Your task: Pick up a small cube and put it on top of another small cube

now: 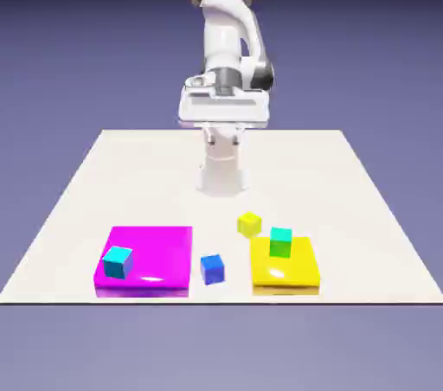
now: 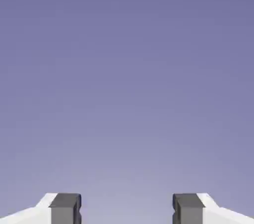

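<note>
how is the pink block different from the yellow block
The pink block is wider and covers more table than the yellow block. The pink block carries a light blue cube near its front corner at the exterior view's left, while the yellow block carries a green cube near its back edge. The pink block lies at the exterior view's left, the yellow block at its right. Both are flat, low slabs lying near the table's front edge.

No readable text, label or number shows, as far as visible.

The arm (image 1: 227, 43) stands folded upright, its claw (image 2: 127, 210) spread wide (nothing between the fingertips (image 2: 65, 207)).
</note>
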You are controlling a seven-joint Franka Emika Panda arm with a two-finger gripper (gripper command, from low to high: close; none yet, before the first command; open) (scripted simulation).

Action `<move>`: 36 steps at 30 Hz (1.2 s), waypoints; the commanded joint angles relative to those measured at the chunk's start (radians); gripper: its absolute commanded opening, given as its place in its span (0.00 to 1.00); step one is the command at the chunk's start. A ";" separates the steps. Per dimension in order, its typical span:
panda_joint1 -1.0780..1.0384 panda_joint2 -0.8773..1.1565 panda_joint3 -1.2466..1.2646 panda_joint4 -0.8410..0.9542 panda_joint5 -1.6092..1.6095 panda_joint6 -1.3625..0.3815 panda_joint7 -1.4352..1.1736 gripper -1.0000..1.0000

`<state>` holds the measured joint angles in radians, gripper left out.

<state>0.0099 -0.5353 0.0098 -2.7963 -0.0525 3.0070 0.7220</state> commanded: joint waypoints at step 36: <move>-0.073 1.011 0.165 0.410 -1.440 -0.683 -0.348 0.50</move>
<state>-0.0630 0.4756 0.1752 -2.3862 -1.4922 2.3236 0.3741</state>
